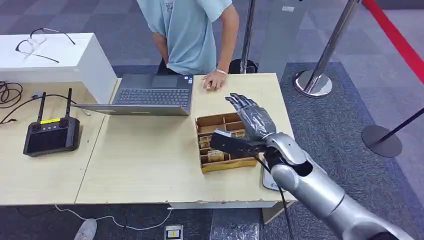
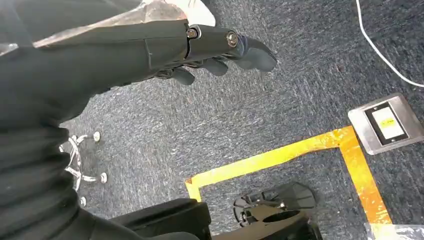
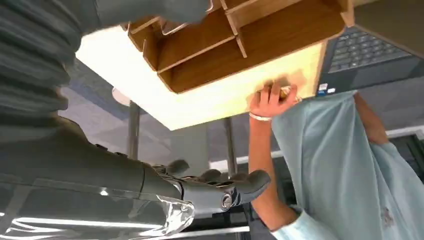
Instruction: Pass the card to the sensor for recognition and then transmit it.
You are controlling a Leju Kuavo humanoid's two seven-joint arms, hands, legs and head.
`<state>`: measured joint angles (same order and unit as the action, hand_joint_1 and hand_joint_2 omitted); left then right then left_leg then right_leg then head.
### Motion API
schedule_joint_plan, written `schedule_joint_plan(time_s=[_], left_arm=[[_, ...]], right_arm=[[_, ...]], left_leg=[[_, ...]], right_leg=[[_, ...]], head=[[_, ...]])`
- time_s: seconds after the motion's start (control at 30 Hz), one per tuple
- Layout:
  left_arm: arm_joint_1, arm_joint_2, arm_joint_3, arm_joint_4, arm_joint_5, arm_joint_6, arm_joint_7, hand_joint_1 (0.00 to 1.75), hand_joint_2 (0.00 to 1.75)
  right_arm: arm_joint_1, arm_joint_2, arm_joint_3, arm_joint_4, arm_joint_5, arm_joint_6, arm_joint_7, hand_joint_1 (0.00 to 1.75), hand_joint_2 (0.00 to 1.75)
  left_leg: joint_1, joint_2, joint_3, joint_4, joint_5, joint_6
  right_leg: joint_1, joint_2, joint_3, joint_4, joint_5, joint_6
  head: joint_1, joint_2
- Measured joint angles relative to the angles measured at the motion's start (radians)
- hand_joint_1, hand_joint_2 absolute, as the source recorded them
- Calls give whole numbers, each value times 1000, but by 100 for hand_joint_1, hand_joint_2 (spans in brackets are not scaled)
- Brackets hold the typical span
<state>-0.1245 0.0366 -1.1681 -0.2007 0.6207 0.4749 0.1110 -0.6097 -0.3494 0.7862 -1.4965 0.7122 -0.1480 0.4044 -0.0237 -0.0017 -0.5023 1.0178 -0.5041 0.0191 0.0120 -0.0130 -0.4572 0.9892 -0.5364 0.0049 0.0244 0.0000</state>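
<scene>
A pale wood-grain table (image 1: 150,165) with a matt finish is seen. A divided box (image 1: 202,131) of brown cardboard-like board is carried on it. The arm (image 1: 320,192) is cased in glossy silver metal; the floor (image 2: 280,110) is rough carpet.

bare tabletop (image 1: 150,165) left of divided box (image 1: 220,150), laptop (image 1: 150,95) behind, person's hand (image 1: 215,81) beyond

You've got the right wrist's dark camera mount tilted over the brown divided tray (image 1: 223,165) on table's right side.
</scene>
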Motion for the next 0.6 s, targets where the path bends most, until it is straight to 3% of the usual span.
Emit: schedule_joint_plan(time_s=[0.07,0.23,0.33,0.5,0.57,0.6], left_arm=[[0,0,0,0,0,0,0,0,175],[0,0,0,0,0,1,-4,0,175],[1,0,0,0,0,1,-4,0,175],[1,0,0,0,0,1,-5,0,175],[1,0,0,0,-2,1,-5,0,175],[1,0,0,0,-2,1,-5,0,175]], right_arm=[[-7,2,9,20,-8,-8,0,138,175],[-12,5,25,60,-21,-16,0,126,175],[-13,6,30,80,-25,-22,0,68,175],[-13,8,32,112,-41,-34,0,66,175],[-13,8,33,122,-41,-36,0,54,175],[-13,8,33,125,-41,-36,0,61,175]], left_leg=[[0,0,0,0,0,0],[0,0,0,0,0,0],[0,0,0,0,0,0],[0,0,0,0,0,0],[0,0,0,0,0,0],[0,0,0,0,0,0]], right_leg=[[0,0,0,0,0,0],[0,0,0,0,0,0],[0,0,0,0,0,0],[0,0,0,0,0,0],[0,0,0,0,0,0],[0,0,0,0,0,0]], head=[[0,0],[0,0],[0,0],[0,0],[0,0],[0,0]])
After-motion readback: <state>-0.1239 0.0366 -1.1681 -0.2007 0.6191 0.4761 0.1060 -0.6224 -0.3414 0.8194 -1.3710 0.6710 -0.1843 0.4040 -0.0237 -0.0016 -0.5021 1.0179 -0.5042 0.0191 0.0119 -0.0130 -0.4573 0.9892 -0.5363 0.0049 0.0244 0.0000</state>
